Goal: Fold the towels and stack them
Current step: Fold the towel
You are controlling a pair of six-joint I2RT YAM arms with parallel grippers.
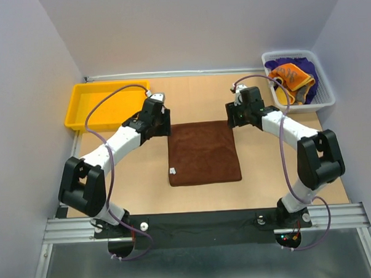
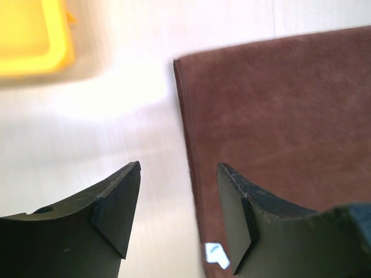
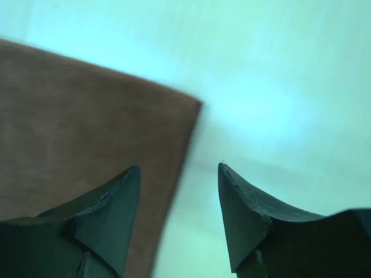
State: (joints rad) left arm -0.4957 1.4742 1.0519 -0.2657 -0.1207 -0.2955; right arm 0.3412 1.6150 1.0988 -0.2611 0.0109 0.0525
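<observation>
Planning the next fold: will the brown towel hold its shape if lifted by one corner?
Probably not: the brown towel lies limp and flat on the table, so it should drape. Its fuzzy nap likely resists slipping.

The spread towel (image 1: 203, 152) is lying in the middle of the table (image 1: 267, 178); the tray (image 1: 79, 100) is sitting at the upper left of the frame; the basket (image 1: 326, 99) is sitting at the upper right, with bunched towels (image 1: 292, 76) lying inside it; the left gripper (image 1: 165, 122) is hovering at the spread towel's upper-left corner, the right gripper (image 1: 232, 117) at its upper-right corner.
</observation>
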